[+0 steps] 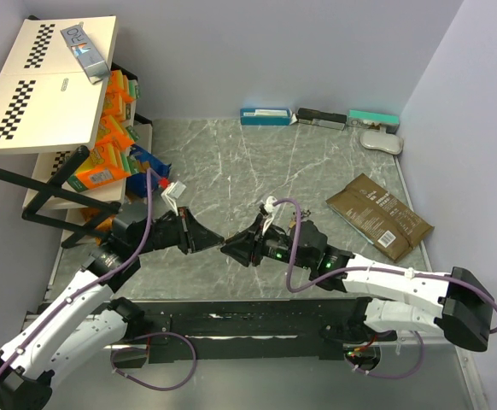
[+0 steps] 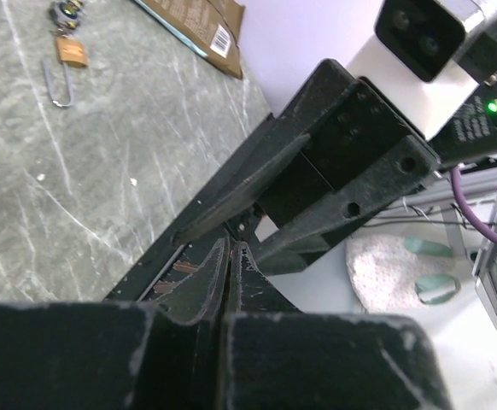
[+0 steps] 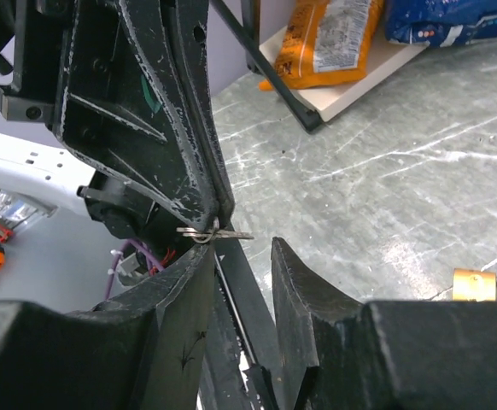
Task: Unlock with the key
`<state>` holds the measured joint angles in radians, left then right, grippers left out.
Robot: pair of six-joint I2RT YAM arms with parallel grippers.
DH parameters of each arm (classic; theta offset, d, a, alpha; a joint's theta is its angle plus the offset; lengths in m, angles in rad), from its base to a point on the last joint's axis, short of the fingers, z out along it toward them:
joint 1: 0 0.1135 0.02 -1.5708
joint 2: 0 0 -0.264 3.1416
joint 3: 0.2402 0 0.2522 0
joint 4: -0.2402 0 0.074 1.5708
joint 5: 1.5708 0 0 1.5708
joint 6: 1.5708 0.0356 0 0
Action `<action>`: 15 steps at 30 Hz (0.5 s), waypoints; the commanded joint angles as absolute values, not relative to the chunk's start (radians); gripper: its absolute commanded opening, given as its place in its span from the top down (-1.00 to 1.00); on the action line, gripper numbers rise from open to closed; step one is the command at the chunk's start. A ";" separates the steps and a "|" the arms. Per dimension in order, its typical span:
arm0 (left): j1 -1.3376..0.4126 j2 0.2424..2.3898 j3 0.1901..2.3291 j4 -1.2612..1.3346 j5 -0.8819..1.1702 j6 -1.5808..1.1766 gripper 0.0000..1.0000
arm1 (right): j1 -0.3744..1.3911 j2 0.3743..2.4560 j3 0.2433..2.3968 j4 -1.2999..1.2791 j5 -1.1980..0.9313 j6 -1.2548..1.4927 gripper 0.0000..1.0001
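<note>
My left gripper (image 1: pixel 217 243) is shut on a small silver key (image 3: pixel 231 233), which sticks out of its fingertips with its ring beside it. In the left wrist view (image 2: pixel 231 249) the jaws are pressed together and the key barely shows. My right gripper (image 1: pixel 234 250) faces it tip to tip and is open (image 3: pixel 242 246). The key's blade lies just above the right gripper's left finger, at the edge of the gap between the jaws. The brass padlock (image 2: pixel 71 51) lies on the table with its shackle swung open. It also shows in the right wrist view (image 3: pixel 475 284).
A shelf rack (image 1: pixel 61 192) with orange and blue snack bags (image 1: pixel 103 166) stands at the left. A brown packet (image 1: pixel 378 215) lies at the right. Flat boxes (image 1: pixel 266 116) and a white object (image 1: pixel 381 141) line the back wall.
</note>
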<state>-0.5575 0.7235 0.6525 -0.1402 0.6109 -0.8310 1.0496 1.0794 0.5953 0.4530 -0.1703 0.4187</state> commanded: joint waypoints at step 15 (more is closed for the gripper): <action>-0.558 0.732 0.703 -0.117 0.727 -0.864 0.99 | 1.071 1.028 0.571 0.603 -0.261 0.310 0.02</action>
